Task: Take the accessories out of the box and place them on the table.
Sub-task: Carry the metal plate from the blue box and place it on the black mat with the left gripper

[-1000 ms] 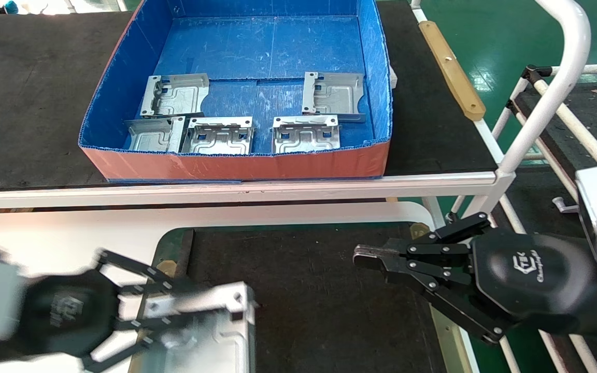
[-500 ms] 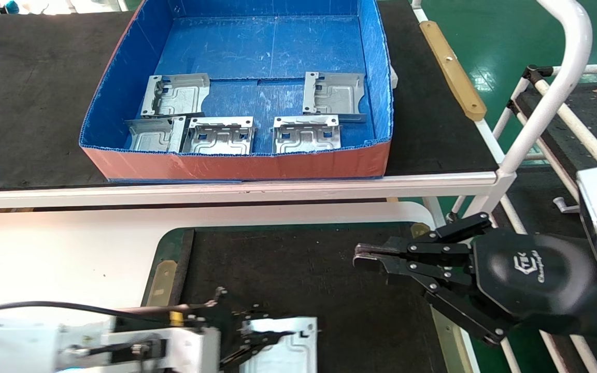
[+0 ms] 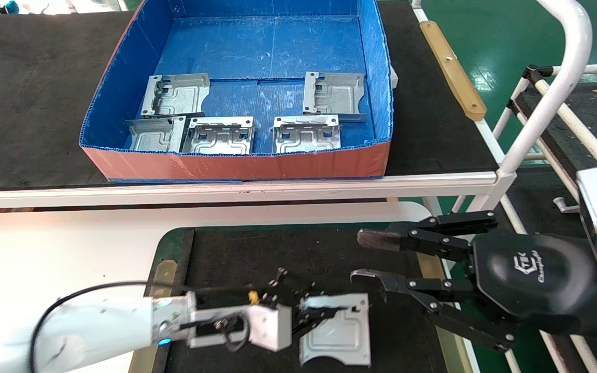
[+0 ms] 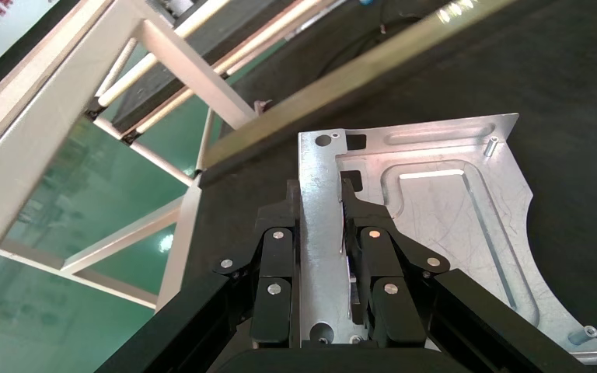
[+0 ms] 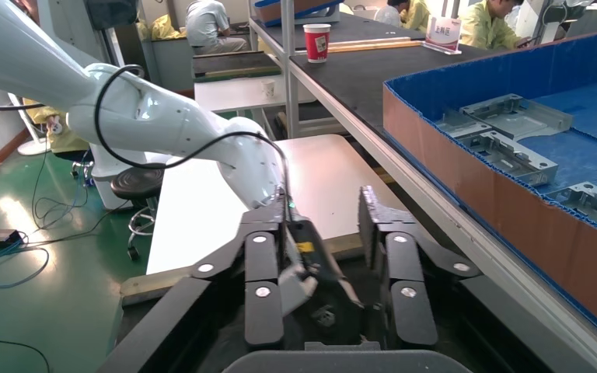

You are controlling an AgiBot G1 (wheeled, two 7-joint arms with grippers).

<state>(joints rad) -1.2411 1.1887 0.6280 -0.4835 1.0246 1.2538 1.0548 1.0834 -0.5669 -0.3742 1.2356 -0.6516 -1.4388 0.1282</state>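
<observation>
left tool (image 3: 311,317) clamped on silver embossed plate (image 3: 340,336) over dark felt mat (image 3: 298,259); right tool (image 3: 368,256) slightly open, empty.

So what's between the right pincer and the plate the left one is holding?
Nothing: in the head view only bare dark mat separates the open right pincer from the plate clamped in the left pincer.

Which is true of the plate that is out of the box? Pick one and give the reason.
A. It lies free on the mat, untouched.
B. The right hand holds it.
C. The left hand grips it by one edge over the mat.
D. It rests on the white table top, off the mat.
C: the left hand is shut on one edge of the plate over the dark mat, while the right hand is open beside it, holding nothing.
</observation>
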